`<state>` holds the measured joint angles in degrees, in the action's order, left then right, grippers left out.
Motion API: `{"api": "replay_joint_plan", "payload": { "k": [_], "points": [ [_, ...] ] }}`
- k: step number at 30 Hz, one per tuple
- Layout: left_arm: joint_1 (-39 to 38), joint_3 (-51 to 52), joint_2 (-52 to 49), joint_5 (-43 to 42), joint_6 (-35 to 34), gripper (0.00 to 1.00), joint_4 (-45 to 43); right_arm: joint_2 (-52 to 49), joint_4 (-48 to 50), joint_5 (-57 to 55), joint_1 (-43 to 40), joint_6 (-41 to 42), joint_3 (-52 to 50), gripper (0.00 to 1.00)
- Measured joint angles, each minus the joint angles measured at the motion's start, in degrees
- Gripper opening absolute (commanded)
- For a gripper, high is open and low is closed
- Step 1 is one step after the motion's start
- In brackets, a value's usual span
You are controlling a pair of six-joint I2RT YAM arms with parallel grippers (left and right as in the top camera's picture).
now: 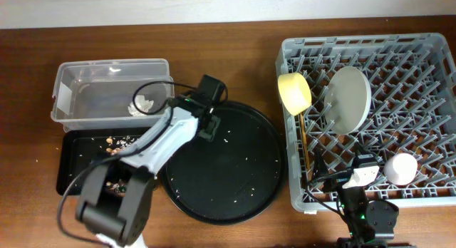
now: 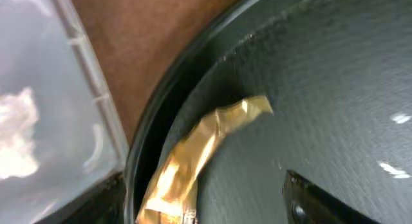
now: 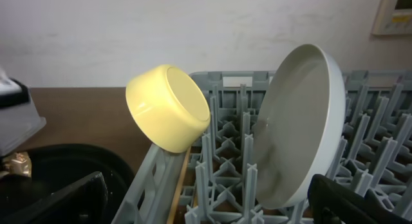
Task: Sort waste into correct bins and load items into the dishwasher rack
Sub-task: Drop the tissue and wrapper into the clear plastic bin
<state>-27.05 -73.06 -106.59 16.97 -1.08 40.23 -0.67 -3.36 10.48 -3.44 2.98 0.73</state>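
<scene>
Most of the job looks done. In the dishwasher rack [image 1: 427,55], at 3 o'clock on the table, the grey-green plate [image 1: 349,98] stands on edge among the pegs, the yellow bowl [image 1: 293,91] leans on the rack's 10 o'clock rim, the wooden chopsticks [image 1: 305,142] lie just below the bowl, and a pale pink cup [image 1: 402,169] sits toward 5 o'clock; no blue cup can be made out. The white tissue [image 1: 146,102] is in the clear tub [image 1: 68,77] at 10 o'clock, and the food scraps [image 1: 108,141] are scattered in the black rectangular tray [image 1: 68,180] at 8 o'clock. What seems left is the gold wrapper [image 2: 193,153], which lies against the inside rim of the round black tray [image 1: 235,198] at its 10 o'clock edge, near the tub. The left gripper [image 1: 206,128] is right over it, but its fingers are still apart, so it does not have the wrapper clamped yet. The right gripper [image 3: 212,214], at the rack's 6 o'clock edge, has its fingers spread wide and holds nothing.
</scene>
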Motion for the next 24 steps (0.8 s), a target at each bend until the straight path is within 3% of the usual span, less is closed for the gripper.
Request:
{"api": "replay_joint_plan", "payload": {
  "k": [1,2,3,4,8,10,13,17,19,20,21,22,24],
  "points": [
    [0.0,0.0,-2.7,0.5,0.0,0.65,-1.9,0.0,0.0,0.0,0.0,0.0,0.0,0.98],
    [0.0,0.0,-4.4,0.7,0.2,0.45,-2.6,0.0,0.0,0.0,0.0,0.0,0.0,0.99],
    [0.0,0.0,-6.2,1.1,0.3,0.12,-3.1,0.0,0.0,0.0,0.0,0.0,0.0,0.98],
    [-0.1,0.0,-6.7,1.6,0.4,0.01,-3.5,0.0,0.0,0.0,0.0,0.0,0.0,0.98],
    [-0.6,-4.9,-5.9,1.3,-3.4,0.0,7.8,0.0,0.0,0.0,0.0,0.0,0.0,0.98],
    [-0.6,-8.4,1.5,0.0,-4.8,0.01,10.8,0.0,0.0,0.0,0.0,0.0,0.0,0.98],
    [4.9,-10.1,10.4,1.8,-7.4,0.01,10.8,0.0,0.0,0.0,0.0,0.0,0.0,0.98],
    [21.3,-10.1,5.6,0.7,-15.7,0.01,1.2,0.0,0.0,0.0,0.0,0.0,0.0,0.98],
    [23.7,-10.0,5.0,-0.7,-21.7,0.0,-0.8,0.0,0.0,0.0,0.0,0.0,0.0,0.98],
    [24.6,-10.0,5.0,-1.4,-25.3,0.08,-2.0,0.0,0.0,0.0,0.0,0.0,0.0,0.98],
    [25.4,-10.0,5.0,-2.0,-27.6,0.41,-2.3,0.0,0.0,0.0,0.0,0.0,0.0,0.98],
    [25.7,-10.0,5.0,-2.3,-29.0,0.95,-2.4,0.0,0.0,0.0,0.0,0.0,0.0,0.98],
    [25.6,-10.0,5.0,-3.2,-30.3,0.99,-2.8,0.0,0.0,0.0,0.0,0.0,0.0,0.98]
  ]
}}
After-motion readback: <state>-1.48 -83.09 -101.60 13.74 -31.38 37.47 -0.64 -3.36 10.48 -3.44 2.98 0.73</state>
